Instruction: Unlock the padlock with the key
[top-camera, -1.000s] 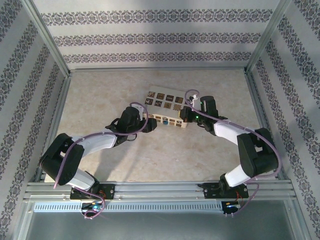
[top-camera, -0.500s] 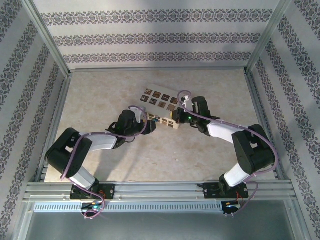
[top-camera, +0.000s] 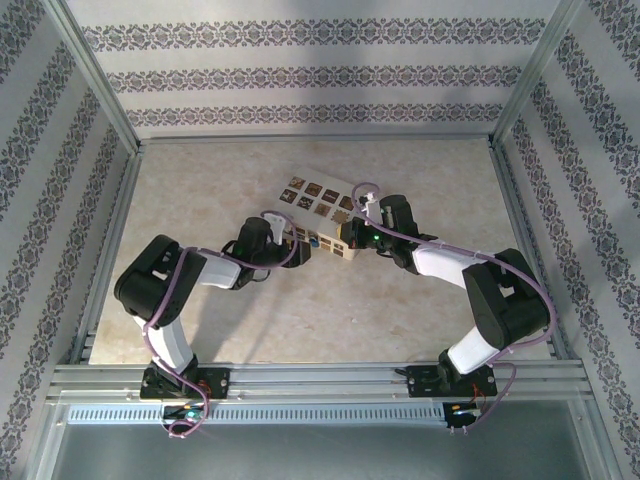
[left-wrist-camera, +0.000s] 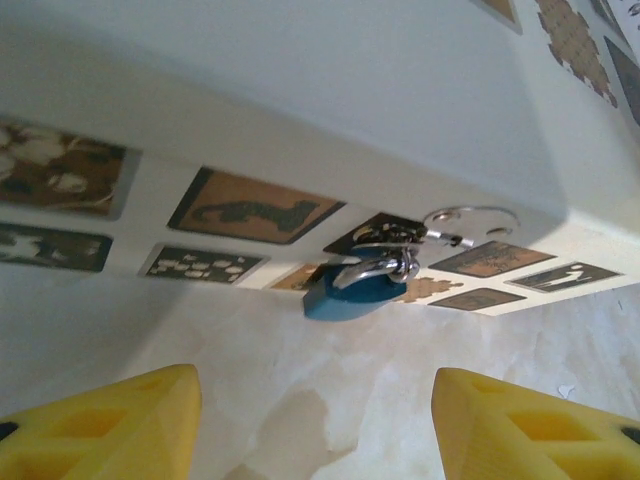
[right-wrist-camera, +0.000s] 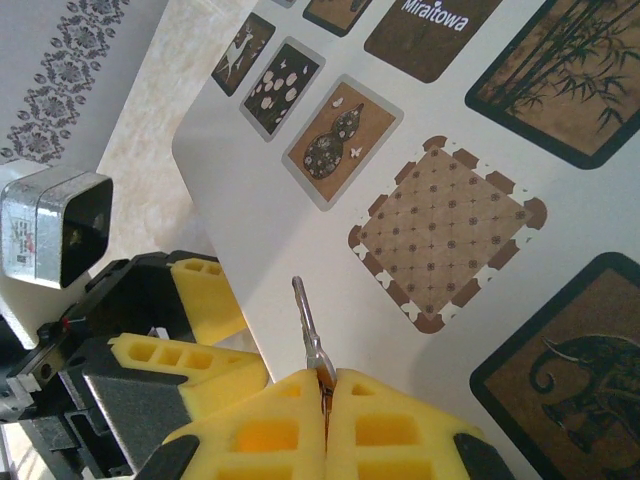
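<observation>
You are, I judge, at the approach step: the key is in hand but has not yet reached the lock. The right gripper (right-wrist-camera: 325, 385) is clenched on the key (right-wrist-camera: 309, 330), whose thin blade sticks out past the fingertips and lies over the top face of the cream box (right-wrist-camera: 300, 215). The left gripper (left-wrist-camera: 315, 410) stands released and empty. The padlock (left-wrist-camera: 352, 287) hangs ahead of its fingertips, about midway between them, on the front face of the box and just under a silvery ring (left-wrist-camera: 468, 222). The next move probably calls for the left fingers to advance and close on the blue body to steady it. The right fingers then bring the blade tip down from the box top to the keyhole. The left wrist view gives you the padlock clearly, but I cannot make out the keyhole there. The right wrist view gives you the key and how it is pinched. In the top view the two grippers face each other at the near side of the box.
</observation>
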